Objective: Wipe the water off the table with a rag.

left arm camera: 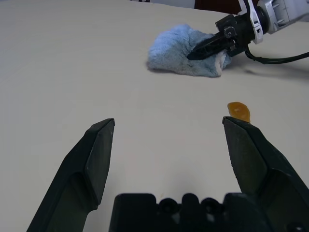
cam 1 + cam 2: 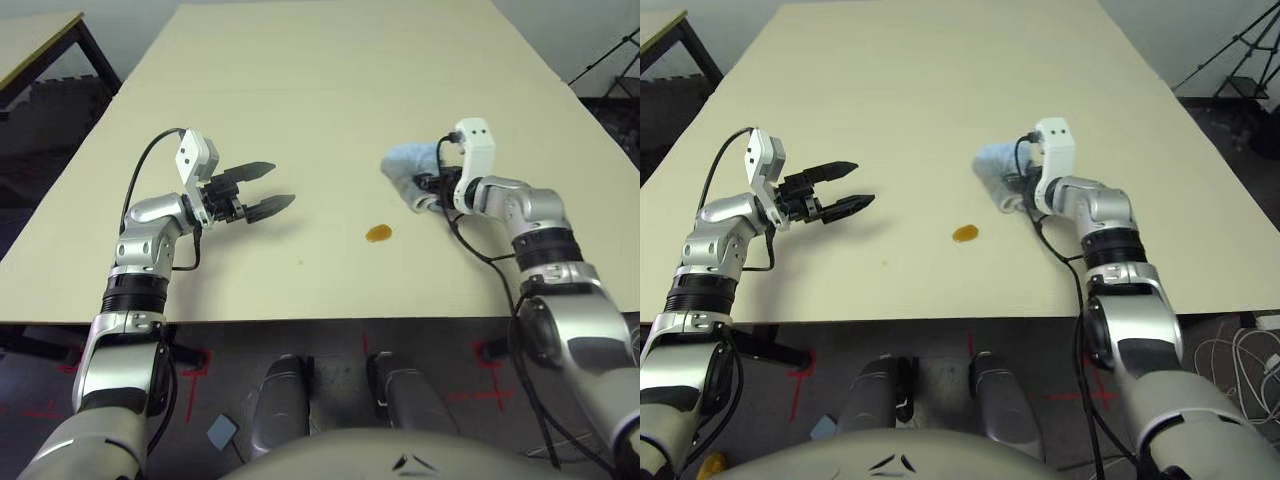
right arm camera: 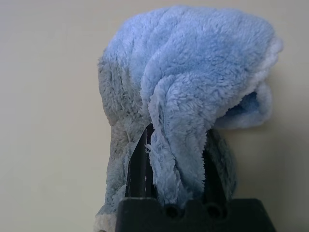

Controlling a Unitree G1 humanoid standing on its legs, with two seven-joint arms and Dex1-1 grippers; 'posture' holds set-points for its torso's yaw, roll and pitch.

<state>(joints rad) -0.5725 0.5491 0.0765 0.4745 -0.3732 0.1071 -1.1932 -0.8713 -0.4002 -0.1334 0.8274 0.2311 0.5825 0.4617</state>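
The rag [image 2: 408,170] is clamped in the right gripper [image 2: 432,184] on the table [image 2: 330,70]. 1 water blob [image 2: 378,233] is seen near it, toward the robot and leftward. The left gripper [image 2: 268,192] is held apart, farther off.

Both forearms were silver metal with black ribbed bands at the joints. A white boxy camera housing sat on each wrist, with a black cable looping from it along the arm. The left gripper [image 2: 258,190] carried two black, tapered, wedge-shaped fingers [image 1: 96,159] on a black base with small round holes.
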